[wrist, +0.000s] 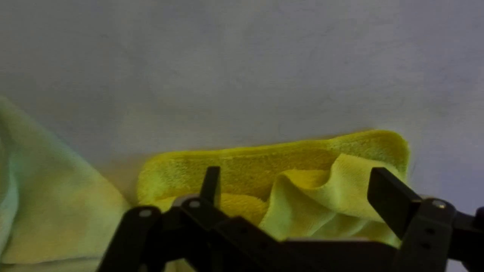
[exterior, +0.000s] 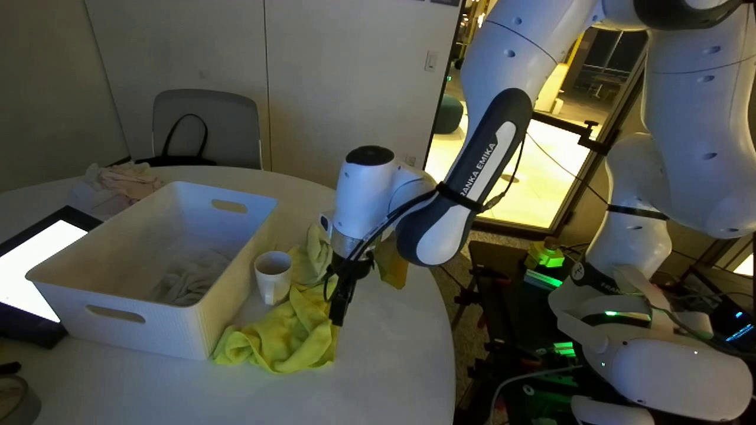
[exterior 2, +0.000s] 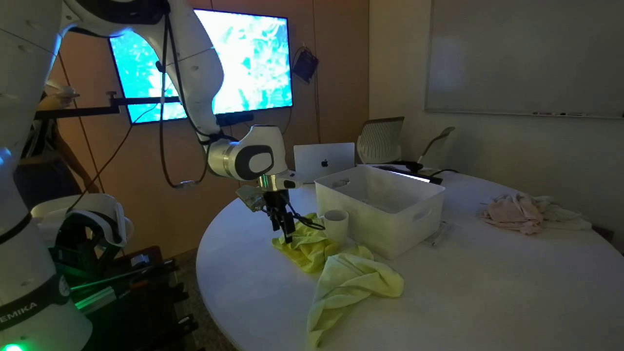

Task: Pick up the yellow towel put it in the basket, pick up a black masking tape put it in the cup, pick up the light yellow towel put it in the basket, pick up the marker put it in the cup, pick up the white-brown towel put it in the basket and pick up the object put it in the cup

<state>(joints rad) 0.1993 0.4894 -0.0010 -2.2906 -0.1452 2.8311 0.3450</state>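
Although the fingers (wrist: pixel 393 200) of the gripper (wrist: pixel 295 185) stand wide apart over the yellow towel (exterior: pixel 289 336), I cannot tell whether their tips touch it; in the wrist view the gripper's dark body covers part of this towel. The light yellow towel (exterior 2: pixel 356 278) lies just beside it and is cut off at the left of the wrist view. At the lower left corner of an exterior view, a tape roll (exterior: pixel 23 407) is cut off by the border, and near it a small dark object (exterior: pixel 9 368) shows too little to be named.

The white basket (exterior: pixel 159 333) holds a crumpled whitish cloth (exterior: pixel 195 274), of which the near wall hides a part. The white cup (exterior: pixel 273 280) stands upright just beside the basket; its inside is in shadow, so its content cannot be made out. The yellow towel lies rumpled close to the cup's foot and reaches the basket's near corner.

Beside the basket's other long side, a lit screen (exterior: pixel 35 265) is partly out of view. Between the yellow towel and the curved edge of the table (exterior: pixel 396 354) runs a bare strip. In an exterior view, a broader bare area separates the light yellow towel from a pink cloth (exterior 2: pixel 514 212).
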